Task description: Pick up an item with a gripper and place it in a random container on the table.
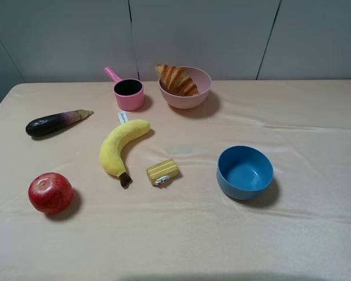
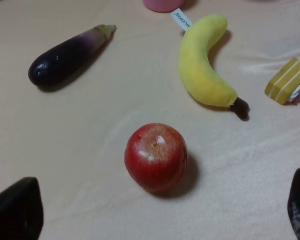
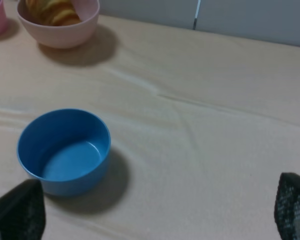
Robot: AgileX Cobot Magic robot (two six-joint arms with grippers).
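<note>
Already the golden-brown, dark-striped croissant (image 1: 176,79) lies tilted in the pink bowl (image 1: 187,97); both hands gape wide, empty.

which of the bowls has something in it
The pale pink bowl at the back holds the croissant. The blue bowl, nearer the front on the right, is empty.

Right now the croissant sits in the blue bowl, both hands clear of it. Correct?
Not quite. The croissant sits in the pink bowl, as the exterior high view shows; the blue bowl is empty. Both hands are clear of it.
</note>
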